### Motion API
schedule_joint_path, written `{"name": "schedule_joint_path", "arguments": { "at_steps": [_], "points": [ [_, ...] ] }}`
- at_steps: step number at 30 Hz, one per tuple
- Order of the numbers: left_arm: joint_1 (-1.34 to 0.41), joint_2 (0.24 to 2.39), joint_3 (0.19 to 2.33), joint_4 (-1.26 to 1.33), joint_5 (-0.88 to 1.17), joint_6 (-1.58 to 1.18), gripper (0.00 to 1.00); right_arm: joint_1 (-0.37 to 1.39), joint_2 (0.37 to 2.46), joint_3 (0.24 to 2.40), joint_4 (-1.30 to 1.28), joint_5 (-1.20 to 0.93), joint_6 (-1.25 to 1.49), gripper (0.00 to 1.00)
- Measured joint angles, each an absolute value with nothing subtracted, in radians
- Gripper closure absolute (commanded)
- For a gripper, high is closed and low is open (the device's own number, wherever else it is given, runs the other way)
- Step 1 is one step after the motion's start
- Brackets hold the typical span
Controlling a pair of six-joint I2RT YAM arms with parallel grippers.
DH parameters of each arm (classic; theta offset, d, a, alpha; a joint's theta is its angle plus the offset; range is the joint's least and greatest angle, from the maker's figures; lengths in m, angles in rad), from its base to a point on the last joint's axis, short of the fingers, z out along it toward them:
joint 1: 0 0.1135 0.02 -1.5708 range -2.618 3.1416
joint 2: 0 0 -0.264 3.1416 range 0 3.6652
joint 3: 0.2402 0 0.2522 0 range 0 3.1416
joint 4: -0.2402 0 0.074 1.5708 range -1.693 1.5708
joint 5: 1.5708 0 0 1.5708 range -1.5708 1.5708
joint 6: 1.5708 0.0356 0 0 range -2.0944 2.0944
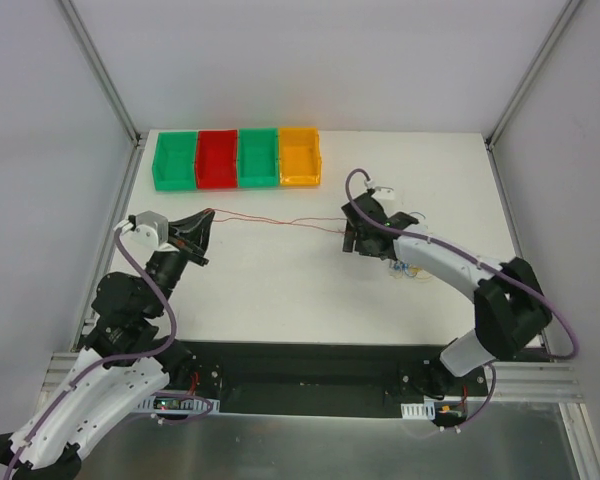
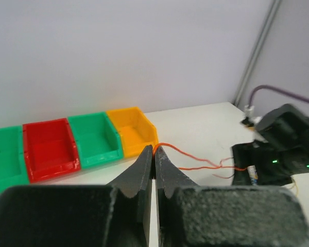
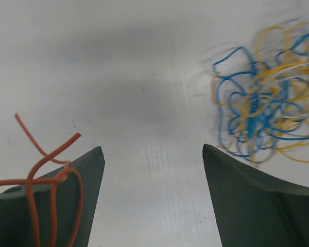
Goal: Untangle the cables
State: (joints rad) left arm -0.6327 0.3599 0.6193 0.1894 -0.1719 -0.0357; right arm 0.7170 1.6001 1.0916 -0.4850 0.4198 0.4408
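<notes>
Left jaws are pinched shut on the orange cable [image 3: 62, 176], which runs across the middle of the top view to the right jaws (spread wide, holding nothing, orange loops against the lower-left finger). The blue-and-yellow tangle [image 3: 262, 113] sits on the tabletop [image 1: 280, 290], upper right of the right wrist view.

A: Where is the orange cable [image 1: 270, 220]?
B: It runs thin and nearly straight through the air above the tabletop [image 1: 280, 290]. One end is pinched in the left end effector [image 2: 154, 152], and the other is kinked into a small loop.
A: The others?
B: The blue, yellow and white cables [image 3: 262, 118] lie in one knotted clump.
</notes>
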Motion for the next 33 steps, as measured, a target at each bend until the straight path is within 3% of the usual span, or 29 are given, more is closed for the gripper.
{"name": "schedule_joint_path", "arguments": {
  "at_steps": [4,9,14,20,27,33],
  "points": [
    [-0.608,0.418,0.622,0.177,-0.204,-0.041,1.00,0.678,1.463,1.070,-0.529,0.492,0.350,0.16],
    [-0.580,0.477,0.622,0.164,-0.204,-0.063,1.00,0.657,1.452,1.072,-0.555,0.499,0.297,0.15],
    [-0.582,0.377,0.605,0.156,-0.278,-0.053,1.00,0.495,1.397,0.968,-0.535,0.458,0.267,0.14],
    [-0.557,0.340,0.605,0.198,-0.387,-0.028,1.00,0.305,1.153,0.851,-0.532,0.376,0.224,0.13],
    [-0.554,0.606,0.690,0.143,-0.151,-0.071,1.00,0.329,1.074,0.852,-0.476,0.188,0.164,0.13],
    [-0.554,0.873,0.783,0.063,0.167,-0.147,1.00,0.506,1.037,0.852,-0.364,-0.012,0.060,0.12]
  ]
}}
